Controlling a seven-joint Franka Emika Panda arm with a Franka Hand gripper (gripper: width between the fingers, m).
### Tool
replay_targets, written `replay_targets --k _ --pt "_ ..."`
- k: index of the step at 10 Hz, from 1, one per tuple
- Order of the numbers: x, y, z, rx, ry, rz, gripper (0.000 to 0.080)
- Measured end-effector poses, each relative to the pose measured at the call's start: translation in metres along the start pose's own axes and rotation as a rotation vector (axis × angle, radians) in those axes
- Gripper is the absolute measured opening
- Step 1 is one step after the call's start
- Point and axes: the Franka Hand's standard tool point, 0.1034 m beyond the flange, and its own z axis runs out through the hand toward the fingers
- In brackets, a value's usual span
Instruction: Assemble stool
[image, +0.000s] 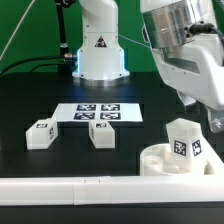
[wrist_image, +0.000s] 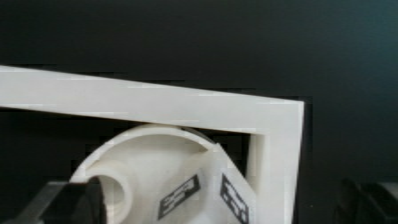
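Observation:
The round white seat disc (image: 160, 160) lies at the front on the exterior view's right, against the border rail. One tagged leg block (image: 185, 142) stands upright in it. Two more leg blocks (image: 40, 133) (image: 102, 135) lie loose on the black table. My gripper (image: 212, 120) hangs just above and to the right of the standing leg, apart from it. In the wrist view the seat disc (wrist_image: 128, 160) and the tagged leg (wrist_image: 199, 192) show between my dark fingers (wrist_image: 64, 202), which stand wide apart. The gripper (wrist_image: 217, 208) is open and holds nothing.
The marker board (image: 98, 113) lies in the middle of the table, behind the loose legs. A long white border rail (image: 80, 186) runs along the front edge; its corner (wrist_image: 196, 102) shows in the wrist view. The robot base (image: 100, 50) stands at the back.

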Motion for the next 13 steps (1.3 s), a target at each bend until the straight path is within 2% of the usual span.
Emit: replay_targets --k 2,4,5,6,7,8,9,11,12,13 --pt "0.001 0.0 0.0 -0.001 0.002 -0.174 0.0649" --pt "0.002 -0.003 -0.01 -0.066 0.05 -0.543 0.0649" --pt "0.001 -0.007 -0.013 -0.078 0.086 -0.749 0.0649" --pt "-0.002 -0.004 -0.011 -0.107 0.096 -0.866 0.0649" --pt "-0.001 -0.006 -0.012 -0.095 0.101 -0.925 0.0649" --pt "0.007 -0.007 -0.013 -0.049 0.111 -0.892 0.0649" --pt "0.009 -0.005 -0.012 -0.068 0.114 -0.979 0.0649" --pt "0.011 -0.005 -0.011 -0.084 0.114 -1.138 0.0649" --pt "0.009 -0.005 -0.011 -0.143 0.124 -1.358 0.0649" --pt "0.001 -0.007 -0.013 -0.189 0.133 -1.502 0.0649"
